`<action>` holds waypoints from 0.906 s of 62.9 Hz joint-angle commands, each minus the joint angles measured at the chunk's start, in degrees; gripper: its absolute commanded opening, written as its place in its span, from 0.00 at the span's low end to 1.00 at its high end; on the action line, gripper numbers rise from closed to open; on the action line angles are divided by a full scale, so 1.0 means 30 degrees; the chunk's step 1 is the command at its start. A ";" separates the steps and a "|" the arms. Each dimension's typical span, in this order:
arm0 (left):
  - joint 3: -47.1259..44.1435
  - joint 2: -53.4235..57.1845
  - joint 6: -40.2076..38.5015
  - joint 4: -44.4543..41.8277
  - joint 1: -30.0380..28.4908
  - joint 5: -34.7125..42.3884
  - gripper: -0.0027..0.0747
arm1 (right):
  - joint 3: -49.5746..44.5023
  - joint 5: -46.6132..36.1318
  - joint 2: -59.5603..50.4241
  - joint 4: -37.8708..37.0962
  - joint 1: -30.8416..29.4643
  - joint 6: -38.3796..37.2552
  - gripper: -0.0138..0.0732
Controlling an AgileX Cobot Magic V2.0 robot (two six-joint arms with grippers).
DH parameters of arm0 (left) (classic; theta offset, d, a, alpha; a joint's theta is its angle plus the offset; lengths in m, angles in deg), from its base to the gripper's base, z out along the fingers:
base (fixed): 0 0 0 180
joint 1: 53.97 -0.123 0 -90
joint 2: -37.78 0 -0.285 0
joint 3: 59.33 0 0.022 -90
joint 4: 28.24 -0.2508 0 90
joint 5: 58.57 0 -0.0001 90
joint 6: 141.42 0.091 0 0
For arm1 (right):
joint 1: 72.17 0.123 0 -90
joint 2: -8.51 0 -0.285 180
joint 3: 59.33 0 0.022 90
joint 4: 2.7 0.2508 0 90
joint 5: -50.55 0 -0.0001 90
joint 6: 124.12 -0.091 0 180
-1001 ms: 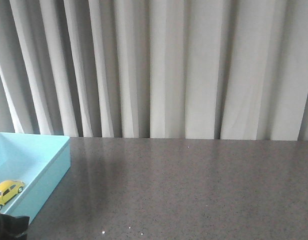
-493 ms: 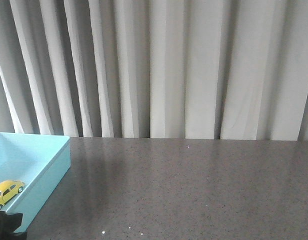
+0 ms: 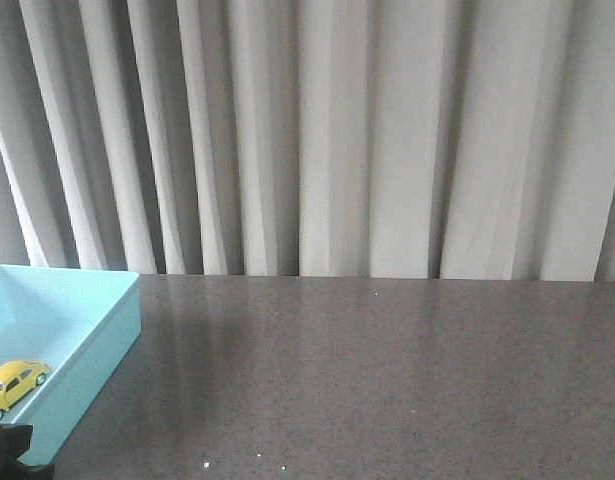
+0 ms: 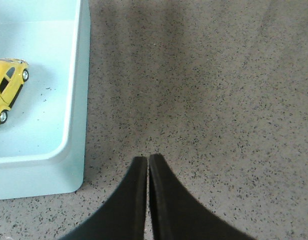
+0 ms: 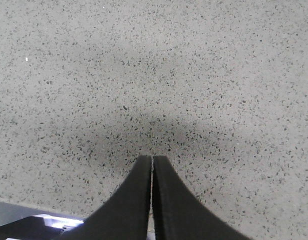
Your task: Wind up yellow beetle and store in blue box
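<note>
yellow beetle [image 4: 6,89]: rests inside blue box [image 4: 73,100], so storage looks complete.
left claw [image 4: 147,162]: clenched, empty, over the table [image 4: 219,100] beside the box.
right claw [image 5: 152,161]: clenched, empty, parked over bare table.

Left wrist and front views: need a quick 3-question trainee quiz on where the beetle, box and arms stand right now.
1. True or false: the yellow beetle lies inside the blue box.
2. Multiple choice: the left gripper is A) shut on the beetle, B) shut with nothing between its jaws, over the speckled table beside the box, C) open inside the box.
3. Short answer: what does the right gripper hold?

Key
1. True; it sits on its wheels on the box floor.
2. B.
3. Nothing; its jaws are shut over bare table.
</note>
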 commanded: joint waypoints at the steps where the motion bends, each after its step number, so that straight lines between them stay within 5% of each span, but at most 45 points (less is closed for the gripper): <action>1: 0.0403 0.0300 -0.0145 0.0206 0.0117 0.1223 0.03 | 0.0448 -0.0916 -0.0082 0.0011 0.0024 0.0009 0.15; 34: 0.0005 0.1223 -0.0145 0.0208 0.0102 0.1339 0.03 | 0.0448 -0.0916 -0.0082 -0.0008 0.0024 0.0009 0.15; 57: -0.7348 1.0168 -0.0099 0.0027 0.0102 0.3559 0.03 | 0.0448 -0.0916 -0.0082 0.0016 0.0024 0.0009 0.15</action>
